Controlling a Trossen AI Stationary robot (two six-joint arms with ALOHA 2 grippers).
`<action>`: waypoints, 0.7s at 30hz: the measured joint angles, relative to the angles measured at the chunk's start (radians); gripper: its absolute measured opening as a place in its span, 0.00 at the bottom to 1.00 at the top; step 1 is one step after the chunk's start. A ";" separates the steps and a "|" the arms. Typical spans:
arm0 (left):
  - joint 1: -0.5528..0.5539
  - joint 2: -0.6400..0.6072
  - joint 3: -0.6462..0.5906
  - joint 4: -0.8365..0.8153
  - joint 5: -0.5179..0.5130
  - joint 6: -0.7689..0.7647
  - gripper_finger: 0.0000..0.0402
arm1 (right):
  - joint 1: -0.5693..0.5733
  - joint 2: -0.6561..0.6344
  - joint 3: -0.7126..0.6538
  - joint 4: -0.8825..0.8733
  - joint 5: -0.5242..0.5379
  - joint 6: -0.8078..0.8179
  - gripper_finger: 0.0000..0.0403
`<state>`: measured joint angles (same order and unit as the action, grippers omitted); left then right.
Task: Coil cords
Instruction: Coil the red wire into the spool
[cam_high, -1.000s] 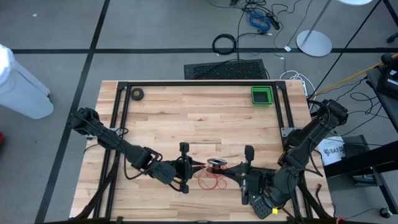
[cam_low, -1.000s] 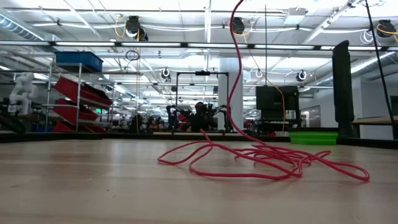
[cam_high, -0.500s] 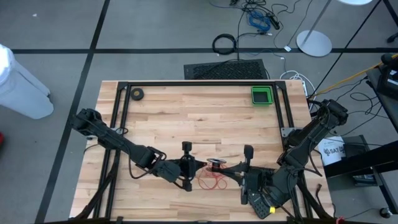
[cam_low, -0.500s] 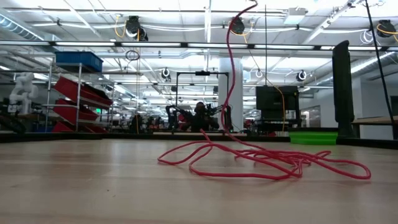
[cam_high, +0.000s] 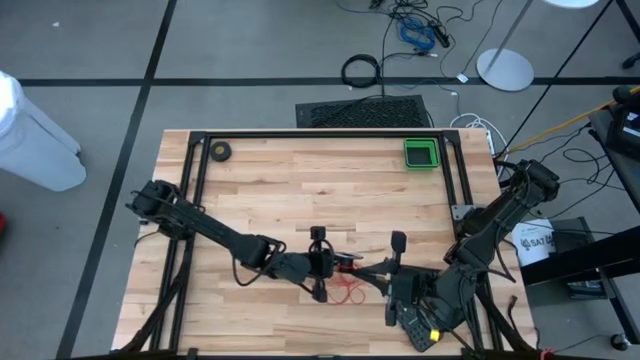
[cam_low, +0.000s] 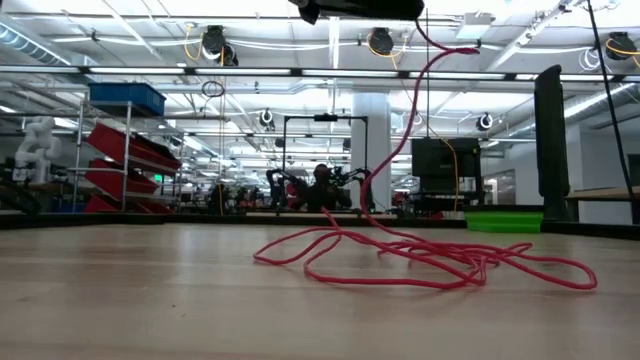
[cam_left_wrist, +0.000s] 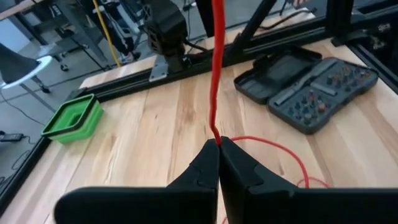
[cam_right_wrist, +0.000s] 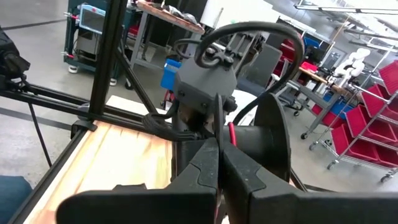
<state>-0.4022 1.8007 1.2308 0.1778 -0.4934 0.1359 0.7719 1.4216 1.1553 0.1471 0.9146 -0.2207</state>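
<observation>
The thin red cord lies in a loose heap (cam_high: 346, 291) (cam_low: 430, 262) on the wooden table near its front edge. One strand (cam_low: 400, 150) rises from the heap. My left gripper (cam_high: 336, 262) (cam_left_wrist: 219, 144) is shut on that strand above the heap. It shows at the top of the low view (cam_low: 360, 8). The black round reel (cam_right_wrist: 273, 143) hangs just to its right, with red cord (cam_right_wrist: 231, 133) on it. My right gripper (cam_high: 362, 268) (cam_right_wrist: 217, 144) is shut at the reel. My left gripper pinches a single strand of the red cord (cam_left_wrist: 215, 132) between its two fingertips. The fingers slant down toward the table's right. The strand runs on past the tips, fairly straight, and the rest hangs down to the heap on the table. My right gripper is shut against the reel, which hangs clear of the table. Its own fingers (cam_right_wrist: 205, 163) hide the place of contact, so the part it has cannot be told.
A green bin (cam_high: 421, 153) stands at the far right and a small black roll (cam_high: 221, 151) at the far left. A black frame rail (cam_high: 320, 134) runs along the far edge. An open grey tool case (cam_left_wrist: 305, 84) lies on the table near my right arm.
My left gripper has moved toward the table's right edge and down, close up to the reel, and now shows at the top of the low view. The cord's rising strand, nearly upright before, now leans and kinks to the right. The heap on the table has stayed put.
</observation>
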 joint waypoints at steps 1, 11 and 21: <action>0.000 0.003 0.000 0.010 0.000 0.000 0.02 | 0.000 0.000 0.000 0.000 0.000 0.000 0.00; -0.026 0.004 0.000 -0.036 0.121 0.001 0.23 | 0.000 0.000 0.000 -0.001 0.000 -0.001 0.00; -0.079 -0.103 0.000 -0.315 0.125 -0.086 0.34 | 0.000 0.000 0.000 -0.011 0.000 -0.008 0.00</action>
<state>-0.4815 1.6979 1.2308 -0.1374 -0.3680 0.0497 0.7719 1.4212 1.1553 0.1359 0.9146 -0.2283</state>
